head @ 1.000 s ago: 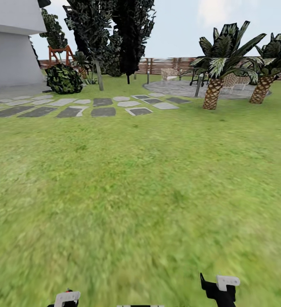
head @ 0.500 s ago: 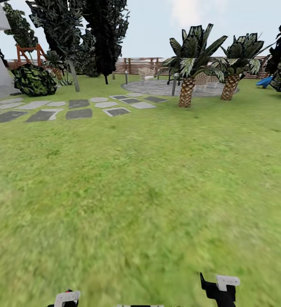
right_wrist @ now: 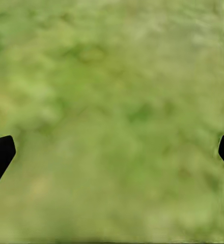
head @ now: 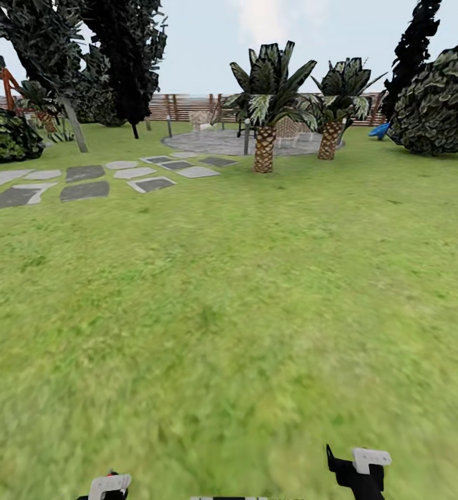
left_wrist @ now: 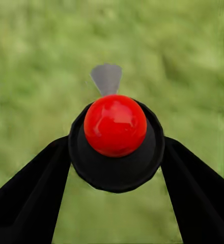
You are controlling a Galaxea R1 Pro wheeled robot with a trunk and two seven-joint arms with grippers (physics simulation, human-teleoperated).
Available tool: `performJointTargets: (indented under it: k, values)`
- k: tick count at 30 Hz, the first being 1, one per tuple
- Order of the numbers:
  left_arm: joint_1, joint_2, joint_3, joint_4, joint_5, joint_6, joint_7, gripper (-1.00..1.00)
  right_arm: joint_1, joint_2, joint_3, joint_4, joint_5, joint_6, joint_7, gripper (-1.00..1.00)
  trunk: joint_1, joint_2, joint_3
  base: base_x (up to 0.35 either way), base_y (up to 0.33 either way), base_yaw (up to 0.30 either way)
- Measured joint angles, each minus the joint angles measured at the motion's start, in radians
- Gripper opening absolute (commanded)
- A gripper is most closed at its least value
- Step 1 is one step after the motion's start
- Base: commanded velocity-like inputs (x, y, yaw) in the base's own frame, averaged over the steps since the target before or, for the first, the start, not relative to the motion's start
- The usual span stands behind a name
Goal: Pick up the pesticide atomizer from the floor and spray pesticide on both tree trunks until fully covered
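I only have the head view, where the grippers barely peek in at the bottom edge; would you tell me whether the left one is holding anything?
Observer: Yes. In the left wrist view the left gripper is closed on the pesticide atomizer, a round black body with a red dome on top.
Operator: Thank you. And the right one?
Observer: In the right wrist view the right gripper is open, its fingertips wide apart, with just grass between them.
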Motion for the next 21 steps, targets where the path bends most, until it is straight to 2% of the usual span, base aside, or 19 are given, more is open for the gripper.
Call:
performJointTargets:
  k: [21]
  values:
    - [0.0, 0.0, 0.0, 0.0, 0.0, 0.0, 0.0, -1.0, 0.0, 0.0, 0.0, 0.0, 0.0, 0.0, 0.0, 1.0, 0.0, 0.0, 0.0, 0.0, -0.27, -0.266]
